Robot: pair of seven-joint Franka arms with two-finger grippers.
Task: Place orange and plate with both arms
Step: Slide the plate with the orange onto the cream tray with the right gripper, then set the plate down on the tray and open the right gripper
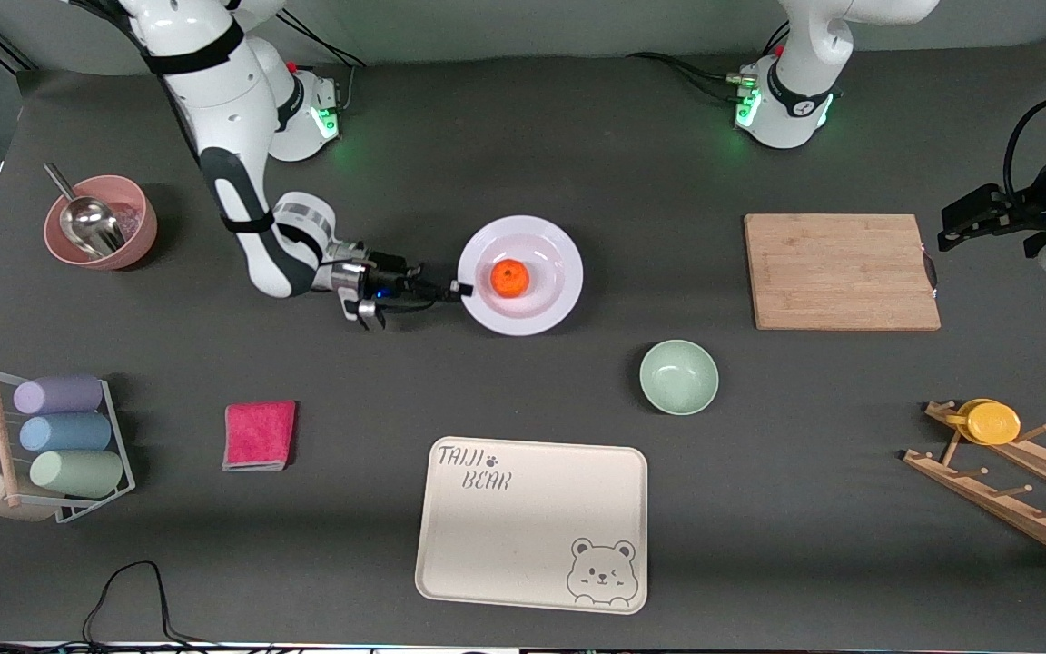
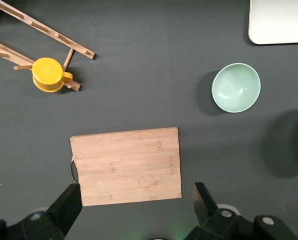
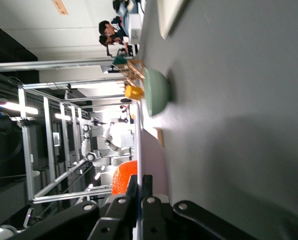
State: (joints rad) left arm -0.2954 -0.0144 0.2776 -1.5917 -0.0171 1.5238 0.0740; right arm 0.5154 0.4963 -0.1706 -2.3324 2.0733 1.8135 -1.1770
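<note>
The pale plate [image 1: 550,245] is held above the middle of the table with the orange [image 1: 509,278] resting at its centre. My right gripper [image 1: 461,290] is up in the air and is shut on the plate's rim at the side toward the right arm's end. The right wrist view shows its fingers [image 3: 148,184] pinching the thin rim [image 3: 156,155], with the orange [image 3: 124,177] just past them. My left gripper [image 1: 948,236] hangs open in the air over the cutting board's edge at the left arm's end. Nothing lies between its wide fingers [image 2: 71,200].
A wooden cutting board [image 1: 841,271] lies toward the left arm's end. A green bowl [image 1: 678,376] and a cream bear tray [image 1: 532,522] sit nearer the front camera. A pink bowl with a scoop [image 1: 101,222], a red cloth [image 1: 260,434], a cup rack [image 1: 60,445] and a peg rack with a yellow cup [image 1: 991,421] line the table's ends.
</note>
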